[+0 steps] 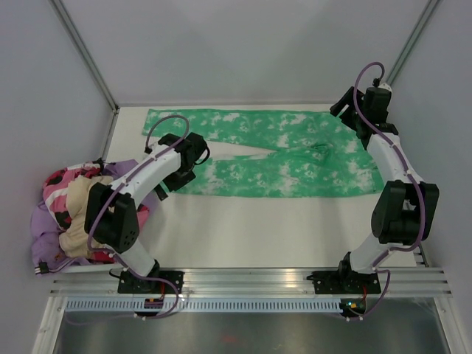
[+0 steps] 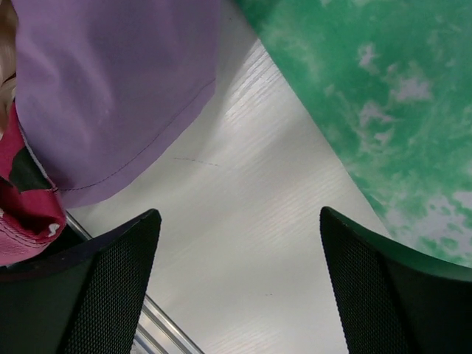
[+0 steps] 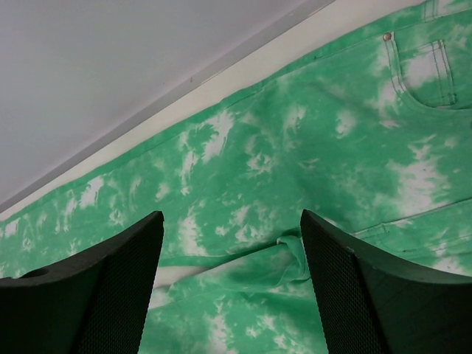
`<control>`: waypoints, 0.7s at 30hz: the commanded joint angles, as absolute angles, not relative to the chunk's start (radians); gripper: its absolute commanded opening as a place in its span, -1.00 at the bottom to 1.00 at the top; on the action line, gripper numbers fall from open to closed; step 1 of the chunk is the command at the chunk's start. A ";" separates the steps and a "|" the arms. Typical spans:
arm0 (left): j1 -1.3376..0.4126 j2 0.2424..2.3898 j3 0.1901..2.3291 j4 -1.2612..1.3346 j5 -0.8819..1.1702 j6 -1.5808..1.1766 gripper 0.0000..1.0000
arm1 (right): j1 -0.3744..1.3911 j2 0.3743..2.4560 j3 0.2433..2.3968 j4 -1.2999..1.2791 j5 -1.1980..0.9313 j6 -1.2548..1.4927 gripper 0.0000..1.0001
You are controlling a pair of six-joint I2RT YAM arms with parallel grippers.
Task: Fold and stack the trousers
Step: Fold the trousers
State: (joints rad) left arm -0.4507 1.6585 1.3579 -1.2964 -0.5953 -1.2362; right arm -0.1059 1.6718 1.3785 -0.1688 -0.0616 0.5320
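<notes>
the work surface is a white table (image 1: pixel 258 236) enclosed by plain grey walls (image 1: pixel 243 44) at the back and on both sides. a ribbed aluminium rail (image 1: pixel 251 280) runs along the near edge and carries both arm bases.

the trousers (image 1: pixel 280 158) lie flat across the far part of the table. the waist points right and the two legs run left, parting in a narrow v. a heap of mixed garments (image 1: pixel 74 214), pink, cream and purple, hangs over the left edge of the table.

the left pincer (image 2: pixel 237 221) is spread wide and holds nothing. it hangs over bare table, with the hem edge of the near trouser leg to one side and a purple garment (image 2: pixel 110 88) from the heap to the other. neither cloth touches its fingers.

the right pincer (image 3: pixel 232 221) is also spread wide and holds nothing. it hangs over the trousers near the crotch, where the cloth bunches into a small fold (image 3: pixel 291 251). a front pocket with a metal rivet (image 3: pixel 386 35) shows toward the waist.
</notes>
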 commanded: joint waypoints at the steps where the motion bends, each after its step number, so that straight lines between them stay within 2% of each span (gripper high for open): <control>1: -0.466 1.609 1.307 -1.539 -0.608 -1.307 0.89 | -0.106 1.658 1.388 -0.140 -0.080 0.548 0.63; 5: -0.495 1.562 1.249 -1.539 -0.604 -1.342 0.99 | -0.106 1.657 1.385 -0.135 -0.084 0.558 0.64; 9: -0.495 1.555 1.183 -1.539 -0.604 -1.428 0.99 | -0.106 1.654 1.370 -0.120 -0.107 0.584 0.64; 12: -0.495 1.546 1.111 -1.539 -0.595 -1.552 0.98 | -0.107 1.640 1.351 -0.112 -0.112 0.592 0.64; 15: -0.499 1.502 0.993 -1.513 -0.635 -1.791 0.98 | -0.106 1.634 1.338 -0.117 -0.104 0.588 0.64; 17: -0.499 1.390 0.869 -1.410 -0.696 -1.954 0.95 | -0.106 1.632 1.333 -0.117 -0.109 0.592 0.64; 19: -0.497 1.257 0.792 -1.209 -0.756 -1.951 0.98 | -0.106 1.634 1.331 -0.114 -0.121 0.603 0.64; 21: -0.494 1.197 0.717 -1.111 -0.825 -1.947 0.99 | -0.106 1.637 1.336 -0.115 -0.138 0.606 0.64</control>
State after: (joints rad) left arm -0.4950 1.3064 0.7757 -1.2682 -0.6819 -1.7939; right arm -0.1059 1.6703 1.3331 -0.1497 -0.1047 0.5842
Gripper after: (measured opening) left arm 0.993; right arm 0.819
